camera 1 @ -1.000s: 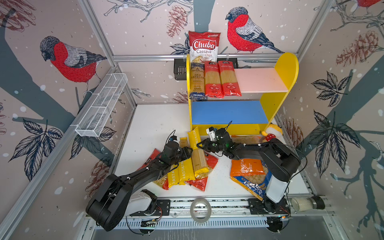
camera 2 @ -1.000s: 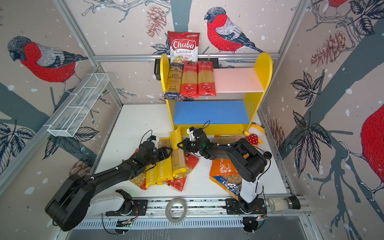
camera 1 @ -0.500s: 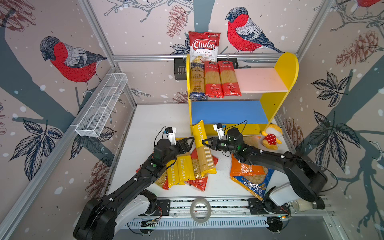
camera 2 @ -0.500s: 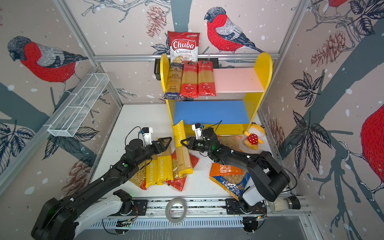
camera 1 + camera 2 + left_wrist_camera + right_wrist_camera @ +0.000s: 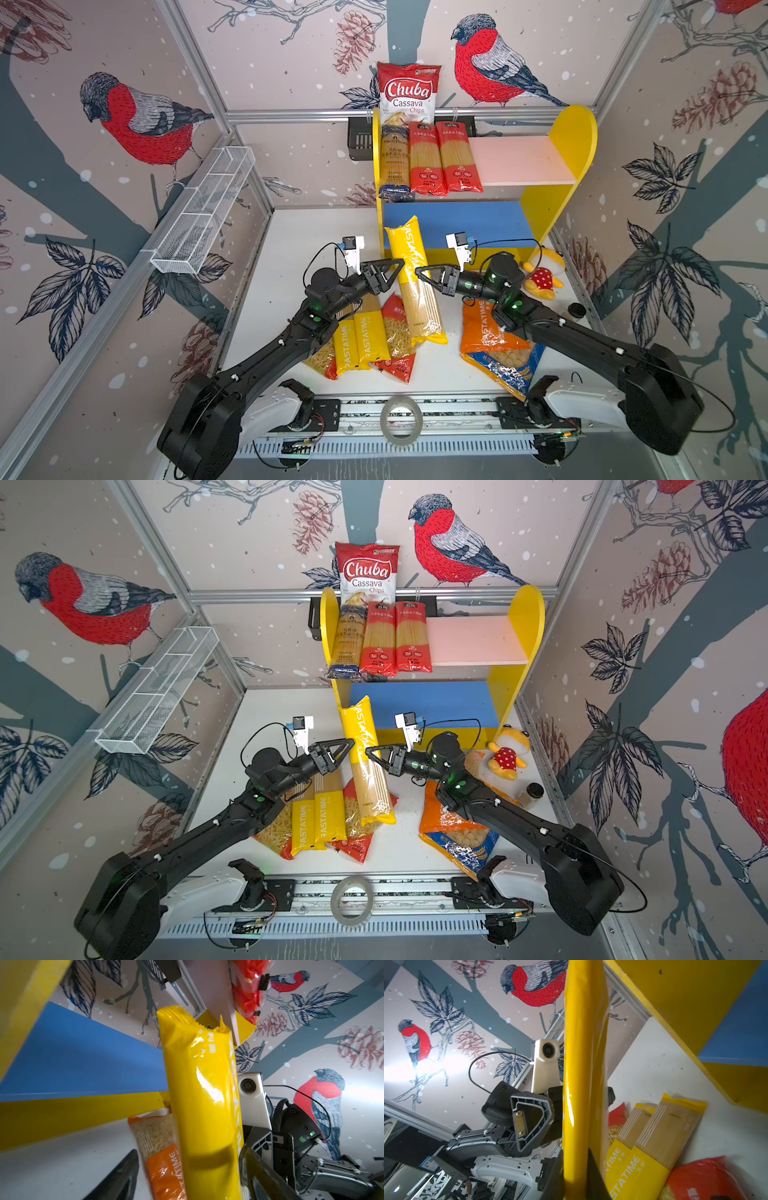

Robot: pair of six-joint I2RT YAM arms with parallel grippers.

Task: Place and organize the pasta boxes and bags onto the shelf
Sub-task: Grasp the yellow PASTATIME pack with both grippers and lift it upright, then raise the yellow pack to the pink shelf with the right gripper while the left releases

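Bird-patterned walls enclose a white counter (image 5: 316,232), with the shelf (image 5: 575,137) at the back. We see the right fingers (image 5: 424,274) clamped on the yellow spaghetti pack (image 5: 415,291). It stands tilted in front of the blue board (image 5: 478,220), its lower end over a heap of pasta bags (image 5: 365,340). The left fingers (image 5: 388,270) are spread apart with the pack between them. Three spaghetti packs (image 5: 428,162) lie on the pink board (image 5: 519,160).
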